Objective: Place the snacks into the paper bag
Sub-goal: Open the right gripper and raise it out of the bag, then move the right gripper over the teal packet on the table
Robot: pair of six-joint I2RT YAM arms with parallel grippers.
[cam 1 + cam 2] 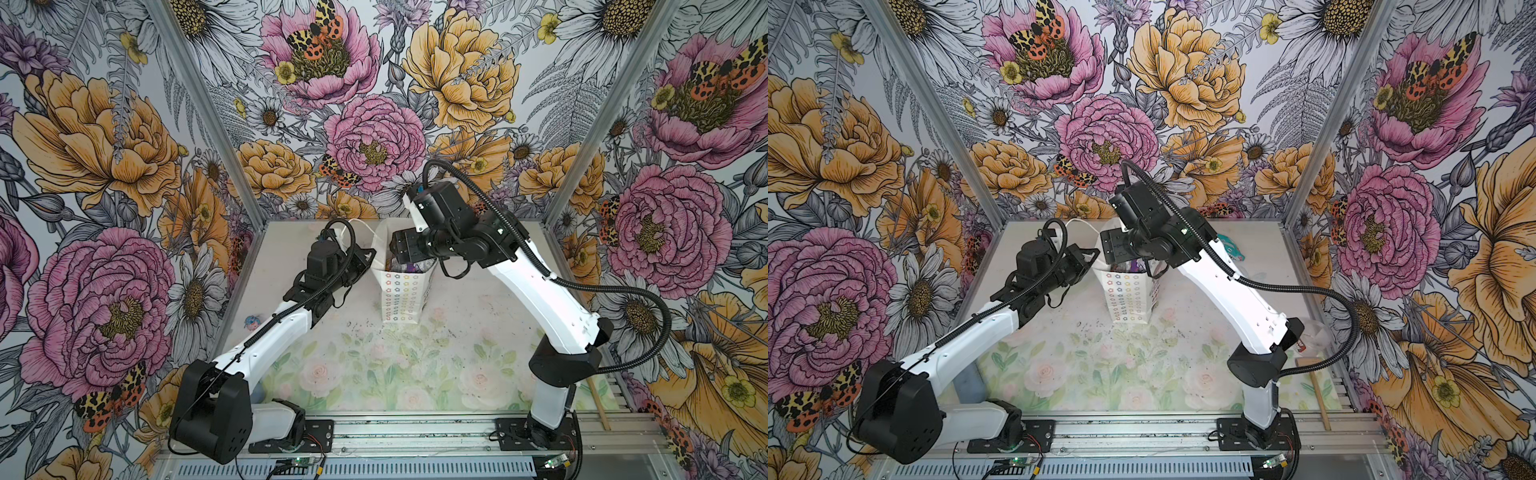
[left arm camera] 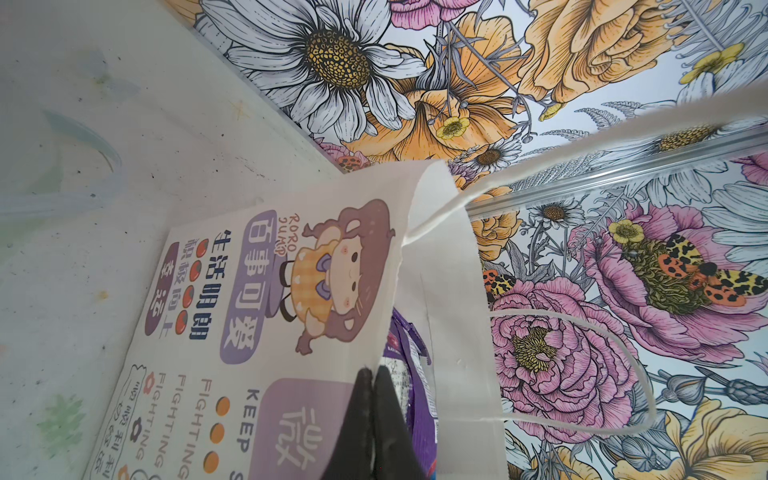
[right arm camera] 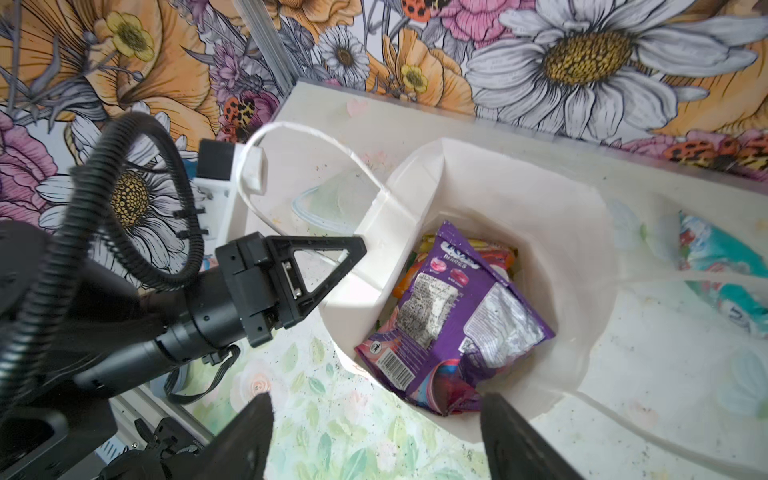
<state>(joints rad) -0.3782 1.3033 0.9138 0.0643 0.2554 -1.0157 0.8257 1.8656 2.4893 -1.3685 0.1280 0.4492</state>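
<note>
Black-fingered, clamps bag (image 1: 398, 296) rim with left gripper (image 2: 372, 376) pressed shut and hangs right gripper (image 3: 378, 401), jaws spread wide and empty, over purple snack (image 3: 457, 316) lying inside.

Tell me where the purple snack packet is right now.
In the right wrist view the purple packet lies inside the open paper bag, resting on an orange packet, directly under the right gripper with its fingers spread.
</note>
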